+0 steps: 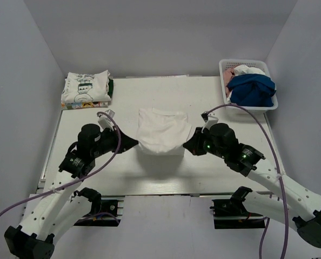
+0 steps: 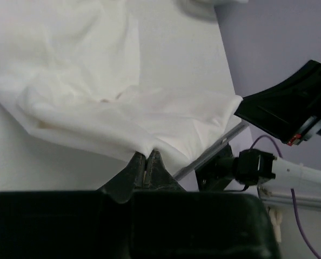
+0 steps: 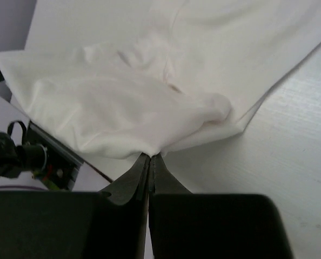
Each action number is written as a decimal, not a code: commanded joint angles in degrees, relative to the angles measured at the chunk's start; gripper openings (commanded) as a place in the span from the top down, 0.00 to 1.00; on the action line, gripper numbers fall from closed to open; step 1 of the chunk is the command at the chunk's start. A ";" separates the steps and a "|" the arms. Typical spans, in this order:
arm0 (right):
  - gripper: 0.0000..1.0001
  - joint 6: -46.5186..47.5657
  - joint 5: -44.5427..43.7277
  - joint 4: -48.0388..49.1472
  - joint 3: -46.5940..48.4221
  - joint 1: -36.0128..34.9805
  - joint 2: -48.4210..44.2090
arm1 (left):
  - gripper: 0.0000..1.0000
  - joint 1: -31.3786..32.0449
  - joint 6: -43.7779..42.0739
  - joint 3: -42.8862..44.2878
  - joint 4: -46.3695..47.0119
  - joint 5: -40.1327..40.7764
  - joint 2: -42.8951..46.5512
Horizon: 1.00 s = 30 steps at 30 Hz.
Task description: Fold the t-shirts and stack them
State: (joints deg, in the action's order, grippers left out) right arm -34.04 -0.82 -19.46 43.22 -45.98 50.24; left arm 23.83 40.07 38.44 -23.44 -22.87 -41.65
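Folding was in hand: the plain white cloth t-shirt (image 1: 161, 135) was clenched at its near corners by left gripper (image 2: 146, 162) and right gripper (image 3: 150, 162); an even forward carry was judged next.

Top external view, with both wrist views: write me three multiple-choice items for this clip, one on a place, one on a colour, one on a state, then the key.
1. Where does the folded stack of printed t-shirts lie?
A. at the far left corner of the table
B. at its near right edge
C. between the arm bases

2. What colour is the big t-shirt heaped in the basket?
A. red
B. royal blue
C. green

3. How do the left gripper and right gripper stand?
A. both open, holding nothing
B. both shut on the white t-shirt
C. only the left one shut

Key:
1 A, the stack sits far left by the wall.
2 B, blue cloth fills the basket's near side.
3 B, each wrist view shows fingers pinched together on white cloth.
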 commanded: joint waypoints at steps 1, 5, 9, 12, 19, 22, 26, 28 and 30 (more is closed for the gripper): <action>1.00 -0.05 -8.82 -2.41 6.95 0.10 0.64 | 1.00 0.16 -0.08 4.70 0.32 5.54 -2.72; 1.00 -0.32 -13.41 -3.65 11.78 1.32 6.53 | 1.00 -0.54 -0.08 9.37 2.52 12.14 -11.58; 1.00 0.21 -13.52 -3.13 15.13 3.52 13.03 | 1.00 -1.16 -0.69 14.73 3.05 17.50 -18.28; 1.00 0.47 -10.79 -1.81 16.72 7.02 19.44 | 1.00 -1.68 -1.22 18.25 3.57 20.76 -24.96; 1.00 0.03 -7.89 3.38 21.90 14.33 28.33 | 1.00 -2.83 -4.57 27.30 8.58 24.02 -38.76; 1.00 0.82 -4.12 5.65 24.89 16.62 33.60 | 1.00 -4.40 -6.06 31.78 9.20 22.09 -46.13; 1.00 0.99 -0.51 6.10 30.67 19.52 42.21 | 1.00 -6.60 -7.47 40.63 9.73 16.83 -57.20; 1.00 0.91 0.20 5.93 32.70 21.00 47.31 | 1.00 -7.40 -7.99 44.43 8.51 15.06 -62.04; 1.00 0.38 2.90 4.79 38.24 21.80 53.95 | 1.00 -8.89 -7.99 49.42 7.88 12.86 -68.98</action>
State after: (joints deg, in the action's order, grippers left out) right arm -34.02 -1.78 -15.33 75.66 -25.76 98.35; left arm 16.82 33.61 82.35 -15.03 -6.52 -106.28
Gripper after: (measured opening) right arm 0.012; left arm 0.025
